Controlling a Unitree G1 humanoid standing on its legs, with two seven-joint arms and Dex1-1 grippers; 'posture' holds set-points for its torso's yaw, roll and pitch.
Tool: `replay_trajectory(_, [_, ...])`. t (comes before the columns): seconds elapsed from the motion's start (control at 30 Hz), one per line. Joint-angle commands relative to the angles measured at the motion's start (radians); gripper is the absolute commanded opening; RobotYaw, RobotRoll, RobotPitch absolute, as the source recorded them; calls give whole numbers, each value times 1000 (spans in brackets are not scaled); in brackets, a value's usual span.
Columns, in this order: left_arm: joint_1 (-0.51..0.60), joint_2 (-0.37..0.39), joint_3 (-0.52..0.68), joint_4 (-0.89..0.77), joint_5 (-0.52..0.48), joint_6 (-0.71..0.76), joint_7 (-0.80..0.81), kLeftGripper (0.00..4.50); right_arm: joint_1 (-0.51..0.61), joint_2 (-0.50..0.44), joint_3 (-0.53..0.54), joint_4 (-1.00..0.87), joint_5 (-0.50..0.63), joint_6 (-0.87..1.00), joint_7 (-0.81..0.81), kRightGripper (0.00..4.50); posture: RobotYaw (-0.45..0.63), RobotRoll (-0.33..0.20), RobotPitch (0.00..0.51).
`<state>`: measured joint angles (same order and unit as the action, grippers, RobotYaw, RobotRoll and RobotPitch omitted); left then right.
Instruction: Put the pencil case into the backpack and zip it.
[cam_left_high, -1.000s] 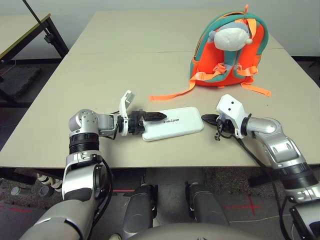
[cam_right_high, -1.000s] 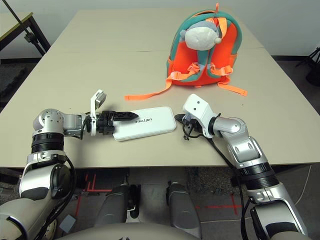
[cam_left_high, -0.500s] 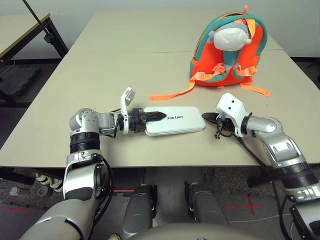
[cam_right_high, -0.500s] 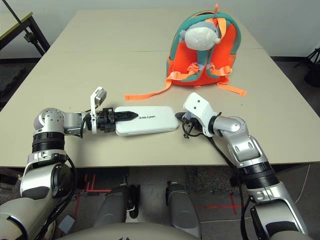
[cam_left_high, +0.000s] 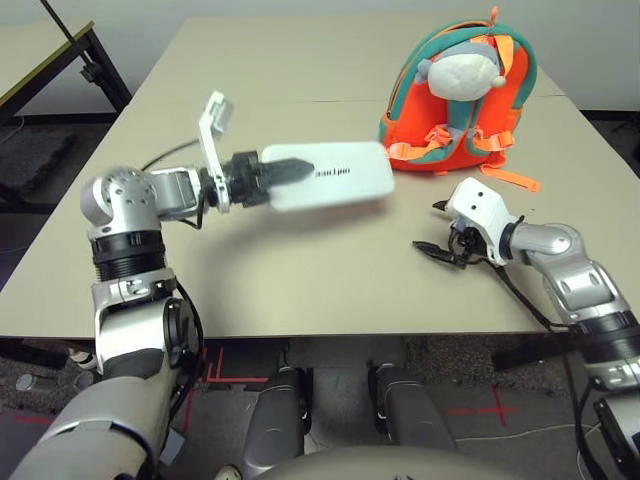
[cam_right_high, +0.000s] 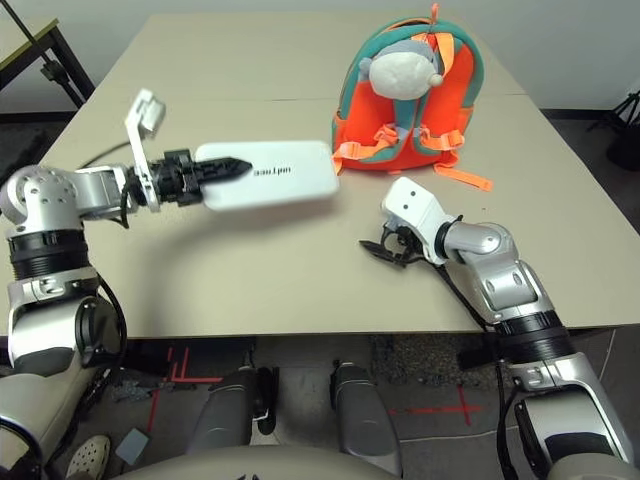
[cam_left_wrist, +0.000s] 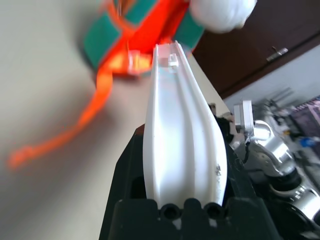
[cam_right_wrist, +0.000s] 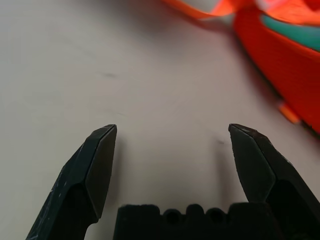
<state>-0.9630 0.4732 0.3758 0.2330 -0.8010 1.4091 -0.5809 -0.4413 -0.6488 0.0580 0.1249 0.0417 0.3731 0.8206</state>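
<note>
your left gripper (cam_left_high: 290, 171) was clenched on one end of the pencil case (cam_left_high: 345, 178), one finger lying across the dark lettering side and the case's edge between the two. you had the case up off the table (cam_left_high: 230, 300), its shadow on the tabletop beneath it, and its free end reached out toward the backpack (cam_left_high: 420, 118). the case was outside the bag, in front of it from where you looked.

your right gripper (cam_right_wrist: 172, 127) was released, its two black fingers spread wide with nothing between them, just above the bare tabletop on the near side of the backpack.

the backpack stood upright toward the back of the table, its orange straps (cam_right_high: 463, 178) facing you, one trailing over the tabletop. a grey-white plush charm (cam_right_high: 402, 74) hung high on it, against the orange and teal.
</note>
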Motion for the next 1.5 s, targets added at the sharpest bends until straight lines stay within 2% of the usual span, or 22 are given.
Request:
replay_trajectory(0.03, [-82, 50, 28, 12, 19, -107, 2, 1192, -33, 11, -56, 23, 13, 80, -78, 4500, -163, 0, 116])
replay_trajectory(0.3, [-230, 93, 88, 156, 88, -398, 83, 1192, -124, 82, -166, 110, 38, 94, -272, 4500, -161, 0, 111])
replay_trajectory(0.43, [-230, 105, 64, 200, 131, -499, 82, 1192, -171, 116, -213, 141, 68, 99, -327, 4500, -158, 0, 109])
replay_trajectory(0.57, [-169, 109, -22, 203, 198, -552, 37, 1192, -238, 162, -265, 183, 120, 99, -381, 4500, -156, 0, 107])
replay_trajectory(0.9, [-125, 83, -80, 275, 257, -642, -1, 1192, -334, 225, -272, 286, 176, 85, -409, 4500, -156, 0, 97])
replay_trajectory(1.3, [-126, 52, -97, 269, 268, -649, -1, 1192, -515, 273, -255, 694, 119, -152, -448, 4500, -156, 0, 95])
replay_trajectory(1.5, [-114, 43, -100, 246, 263, -639, 7, 1192, -581, 300, -248, 825, 107, -244, -447, 4500, -145, 0, 95])
